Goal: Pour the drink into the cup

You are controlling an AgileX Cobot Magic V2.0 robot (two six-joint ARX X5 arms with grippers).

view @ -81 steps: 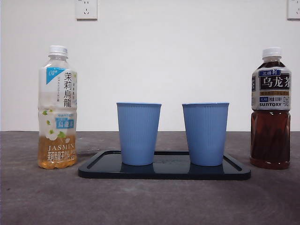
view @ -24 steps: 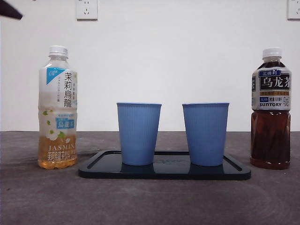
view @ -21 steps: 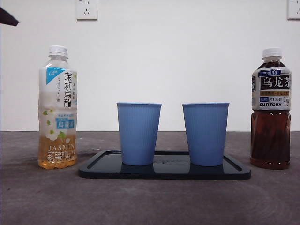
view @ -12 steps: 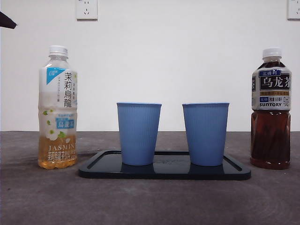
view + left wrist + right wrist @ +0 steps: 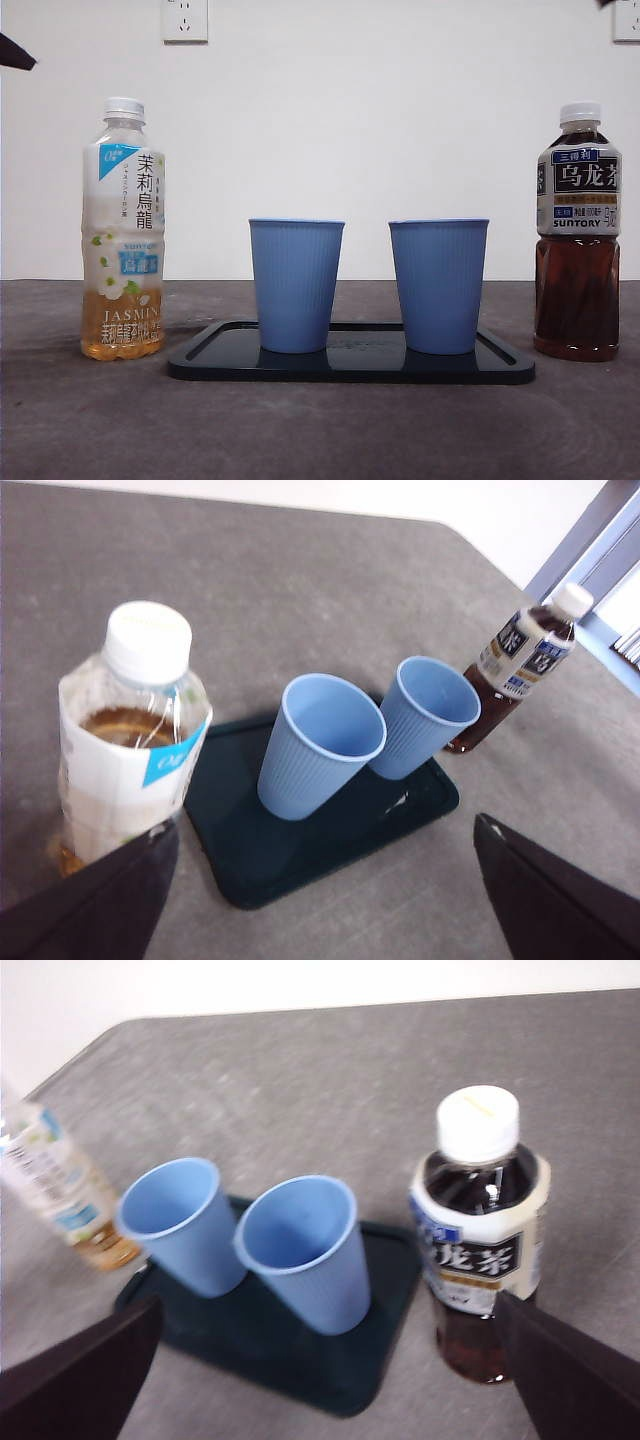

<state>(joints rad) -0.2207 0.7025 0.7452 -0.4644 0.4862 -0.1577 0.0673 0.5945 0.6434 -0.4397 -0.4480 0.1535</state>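
Two blue cups stand on a dark tray (image 5: pixel 210 350), the left cup (image 5: pixel 295 285) and the right cup (image 5: pixel 438 285), both upright and empty inside in the wrist views. A capped jasmine tea bottle (image 5: pixel 122 230) stands left of the tray, with pale tea low in it. On the tray's right stands a capped dark oolong tea bottle (image 5: pixel 578 235). My left gripper (image 5: pixel 325 828) hangs open above the table, near the jasmine bottle (image 5: pixel 125 740). My right gripper (image 5: pixel 328 1303) hangs open too, close to the oolong bottle (image 5: pixel 482 1230). Neither touches anything.
The things rest on a grey table (image 5: pixel 320 430) against a white wall with sockets (image 5: pixel 184 20). In the front view the arms show only as black tips at the top left corner (image 5: pixel 15 52) and top right corner (image 5: pixel 605 3).
The black tip at the top left has sunk a little lower. A small black tip has come into the top right corner. Bottles, cups and tray have not moved.
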